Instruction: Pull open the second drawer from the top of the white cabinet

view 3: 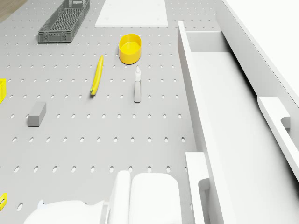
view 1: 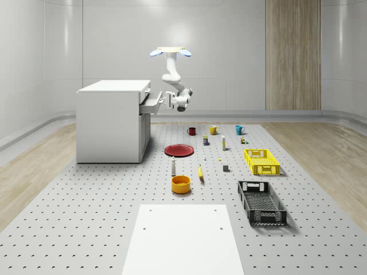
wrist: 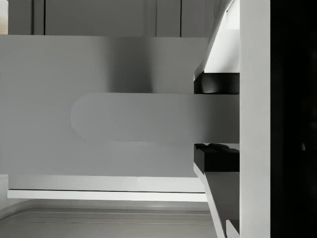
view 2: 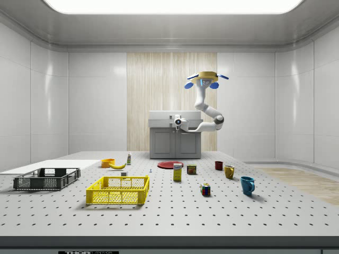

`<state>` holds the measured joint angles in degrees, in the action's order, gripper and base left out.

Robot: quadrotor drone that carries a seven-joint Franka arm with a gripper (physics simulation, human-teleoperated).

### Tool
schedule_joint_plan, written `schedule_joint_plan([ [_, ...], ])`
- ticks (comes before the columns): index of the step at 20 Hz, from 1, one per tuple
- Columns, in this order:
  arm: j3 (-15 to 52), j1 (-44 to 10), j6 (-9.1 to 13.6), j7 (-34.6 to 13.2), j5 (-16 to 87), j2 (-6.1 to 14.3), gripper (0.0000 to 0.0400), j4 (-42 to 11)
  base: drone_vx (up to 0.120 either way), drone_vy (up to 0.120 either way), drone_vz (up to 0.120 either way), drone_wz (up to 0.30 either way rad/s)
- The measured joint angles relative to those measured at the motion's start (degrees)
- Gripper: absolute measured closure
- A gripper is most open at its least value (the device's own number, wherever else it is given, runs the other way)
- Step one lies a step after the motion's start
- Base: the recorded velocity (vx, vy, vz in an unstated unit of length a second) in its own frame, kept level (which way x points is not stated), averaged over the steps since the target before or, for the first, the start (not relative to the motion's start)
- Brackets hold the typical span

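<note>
1. Beside the white cabinet (view 1: 112, 120), in the whole-scene view, the drone (view 1: 171, 52) hovered off the cabinet's front, its arm bent down so the hand (view 1: 168, 101) sat at the front of the second drawer (view 1: 152, 103). That drawer already jutted partway out of the cabinet face; I judged the pull well begun but not finished.
2. From the side view, the drone (view 2: 201, 82) hung above the cabinet (view 2: 175, 135), the hand (view 2: 178, 122) level with its upper drawers.
3. Looking down in the drone view, the open drawer (view 3: 224, 107) showed its bare interior, with its handle (view 3: 202, 186) near the wrist.
4. At the wrist view, two dark fingers (wrist: 215, 157) sat clamped above and below the pale handle (wrist: 143, 118), so the grip looked secure; more travel remained.
</note>
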<state>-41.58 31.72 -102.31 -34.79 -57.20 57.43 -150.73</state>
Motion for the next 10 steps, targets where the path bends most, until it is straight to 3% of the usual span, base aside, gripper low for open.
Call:
schedule_joint_plan([
  [10, -4.24, 0.45, 2.45, -2.62, 4.7, 1.49, 0.0267, 2.25, 0.0, 0.0, 0.0, 0.0],
])
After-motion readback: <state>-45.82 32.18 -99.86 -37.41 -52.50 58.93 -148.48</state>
